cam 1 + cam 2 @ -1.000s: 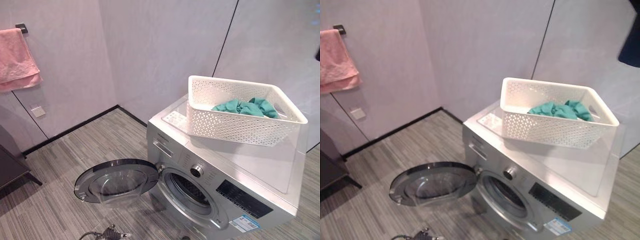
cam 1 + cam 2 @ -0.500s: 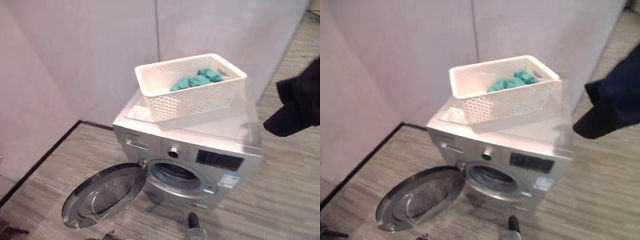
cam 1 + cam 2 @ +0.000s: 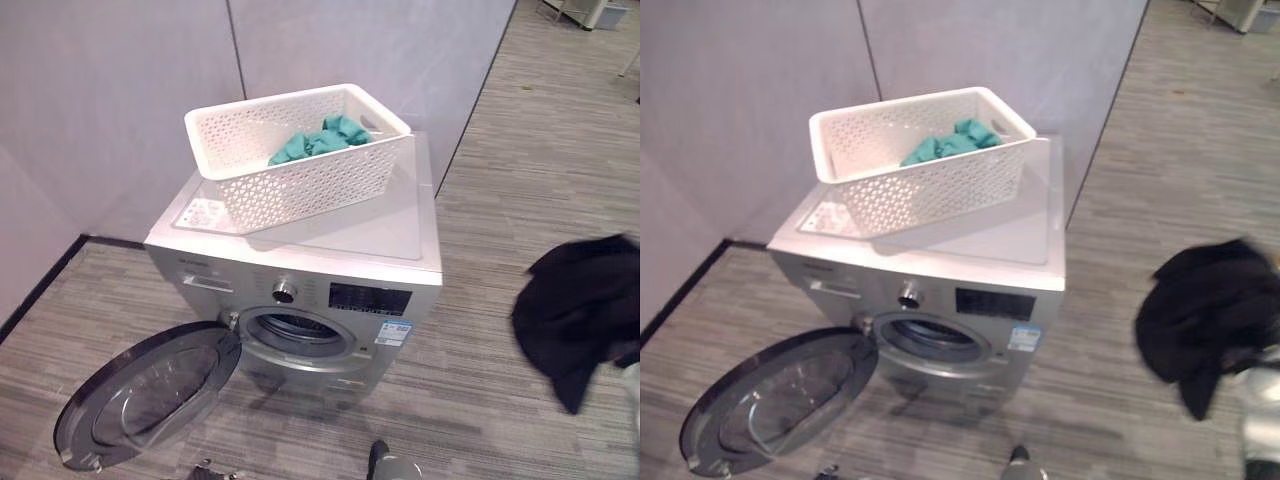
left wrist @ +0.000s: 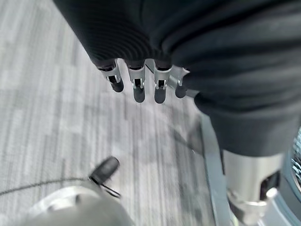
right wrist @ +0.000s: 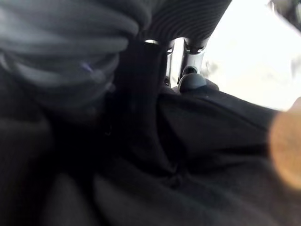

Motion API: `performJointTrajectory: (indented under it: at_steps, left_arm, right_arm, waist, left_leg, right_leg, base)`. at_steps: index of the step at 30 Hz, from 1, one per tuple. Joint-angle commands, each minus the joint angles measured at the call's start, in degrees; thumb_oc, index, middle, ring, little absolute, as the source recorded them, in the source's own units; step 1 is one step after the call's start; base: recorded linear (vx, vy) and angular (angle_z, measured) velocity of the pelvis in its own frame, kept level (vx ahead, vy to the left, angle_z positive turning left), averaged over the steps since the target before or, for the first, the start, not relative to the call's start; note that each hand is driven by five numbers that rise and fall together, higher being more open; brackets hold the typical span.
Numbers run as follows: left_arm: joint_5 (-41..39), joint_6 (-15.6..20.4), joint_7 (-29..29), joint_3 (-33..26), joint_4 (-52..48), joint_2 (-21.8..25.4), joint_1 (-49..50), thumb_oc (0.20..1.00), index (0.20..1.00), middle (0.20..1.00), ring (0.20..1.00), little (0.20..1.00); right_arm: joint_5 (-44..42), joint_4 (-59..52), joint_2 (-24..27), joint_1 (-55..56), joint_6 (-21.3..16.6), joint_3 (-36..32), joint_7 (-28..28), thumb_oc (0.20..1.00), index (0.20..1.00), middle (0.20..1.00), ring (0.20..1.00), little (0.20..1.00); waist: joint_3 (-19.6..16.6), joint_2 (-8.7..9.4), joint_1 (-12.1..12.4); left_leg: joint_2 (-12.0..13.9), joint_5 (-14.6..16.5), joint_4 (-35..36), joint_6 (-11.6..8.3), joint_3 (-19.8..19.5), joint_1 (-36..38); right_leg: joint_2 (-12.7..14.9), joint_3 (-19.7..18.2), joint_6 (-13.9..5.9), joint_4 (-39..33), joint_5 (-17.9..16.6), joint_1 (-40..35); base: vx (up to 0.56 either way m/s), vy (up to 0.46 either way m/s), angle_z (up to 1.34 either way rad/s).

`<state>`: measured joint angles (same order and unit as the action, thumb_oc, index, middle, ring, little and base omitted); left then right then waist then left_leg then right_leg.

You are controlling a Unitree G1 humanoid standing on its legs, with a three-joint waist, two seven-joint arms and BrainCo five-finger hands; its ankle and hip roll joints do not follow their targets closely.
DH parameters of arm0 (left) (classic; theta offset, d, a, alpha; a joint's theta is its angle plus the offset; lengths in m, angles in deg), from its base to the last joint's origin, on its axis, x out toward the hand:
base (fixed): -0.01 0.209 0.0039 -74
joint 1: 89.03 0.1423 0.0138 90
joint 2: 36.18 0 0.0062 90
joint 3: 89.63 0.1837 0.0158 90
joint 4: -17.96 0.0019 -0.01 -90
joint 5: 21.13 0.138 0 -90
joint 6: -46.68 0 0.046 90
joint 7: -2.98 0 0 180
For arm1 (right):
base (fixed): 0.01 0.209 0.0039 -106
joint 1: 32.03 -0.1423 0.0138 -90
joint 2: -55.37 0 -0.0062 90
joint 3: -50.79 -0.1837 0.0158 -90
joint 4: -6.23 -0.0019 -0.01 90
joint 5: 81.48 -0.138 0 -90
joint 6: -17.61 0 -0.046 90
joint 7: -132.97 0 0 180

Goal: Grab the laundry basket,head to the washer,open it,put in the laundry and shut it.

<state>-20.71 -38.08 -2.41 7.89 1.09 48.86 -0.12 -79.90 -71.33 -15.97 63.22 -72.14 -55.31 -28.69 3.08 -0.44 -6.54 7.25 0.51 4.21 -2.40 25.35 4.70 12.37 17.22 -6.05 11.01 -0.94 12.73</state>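
A silver front-loading washer (image 3: pixel 300 250) stands against the wall, its round door (image 3: pixel 150 395) swung wide open to the left and the drum opening (image 3: pixel 300 335) bare. On its lid sits a white lattice laundry basket (image 3: pixel 300 180) with teal laundry (image 3: pixel 315 140) inside. To the washer's right a black garment (image 3: pixel 580 305) hangs in the air from my right hand (image 5: pixel 190 80), whose fingers are curled into the cloth. My left hand (image 4: pixel 136 84) hangs low by the washer's door, fingers straight and holding nothing.
Grey wall panels (image 3: pixel 120 70) run behind the washer. Striped grey floor (image 3: pixel 520 170) stretches to the washer's right and front. A white piece of furniture (image 3: pixel 600 12) stands at the far right corner.
The camera has swung right, so the washer now sits left of centre. The black garment in my right hand has dropped lower beside the washer.
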Motion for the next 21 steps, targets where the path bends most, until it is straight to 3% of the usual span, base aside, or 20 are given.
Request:
performJointTrajectory:
  at_steps: [1, 6, 10, 15, 21]
  left_arm:
    - [-1.49, 3.99, -2.05, -0.09, -5.39, 6.04, -3.22, 1.0, 1.0, 1.0, 1.0, 1.0]
    - [-2.25, 6.07, -2.41, 2.71, -18.11, 8.78, -2.38, 1.0, 1.0, 1.0, 1.0, 1.0]
    - [-0.34, 7.51, -1.94, 9.14, -31.42, 10.97, -4.44, 1.0, 1.0, 1.0, 1.0, 1.0]
    - [4.73, 7.22, -0.3, 19.74, -39.85, 9.95, -11.49, 1.0, 1.0, 1.0, 1.0, 1.0]
    - [0.72, 7.41, 3.27, 27.14, -44.65, 7.85, -14.19, 1.0, 1.0, 1.0, 1.0, 1.0]
  right_arm:
    - [-1.49, -8.81, -4.64, 2.6, -6.01, 1.92, -5.03, 0.2, 0.2, 0.2, 0.2, 0.2]
    - [-4.01, -10.77, -8.63, 6.55, -7.75, 7.18, -8.89, 0.2, 0.2, 0.2, 0.2, 0.2]
    - [-6.98, -10.74, -9.2, 7.17, -8.33, 14.6, -12.81, 0.2, 0.2, 0.2, 0.2, 0.2]
    - [-8.8, -9.64, -9.65, 5.67, -7.24, 24.57, -16.29, 0.2, 0.2, 0.2, 0.2, 0.2]
    - [-11.03, -7.64, -10.87, -3.23, -6.72, 35.52, -16.82, 0.2, 0.2, 0.2, 0.2, 0.2]
  waist:
    - [1.07, 6.51, 1.35]
    - [2.21, 6.98, 1.74]
    - [2.74, 7.11, 2.19]
    - [3.65, 6.75, 2.41]
    - [6.22, 5.98, 4.19]
  left_leg:
    - [-3.54, 4.41, 0.79, 0.8, -2.1, -1.24]
    - [-1.77, 3.05, 0.79, -0.3, -2.21, -1.9]
    - [-0.86, 2.42, 0.79, -1.07, -2.34, -1.37]
    - [-0.78, 2.37, 0.79, -1.32, -3.41, -1.44]
    - [-1.22, 1.02, 0.79, -0.87, -4.19, -2.02]
  right_leg:
    - [6.39, 0.72, -8.37, -13.15, -5.68, -13.12]
    - [5.05, 1.85, -8.06, -15.12, -5.01, -14.35]
    - [4.27, 2.48, -7.53, -15.12, -4.09, -15.43]
    - [4.27, 3.51, -7.16, -13.58, -2.87, -15.82]
    - [4.71, 4.66, -6.22, -13.02, -3.33, -15.74]
  base:
    - [-0.11, -0.145, -0.09]
    - [-0.06, -0.09, 0.12]
    - [-0.02, -0.046, 0.09]
    - [-0.01, -0.008, 0.18]
    - [-0.06, 0.007, 0.19]
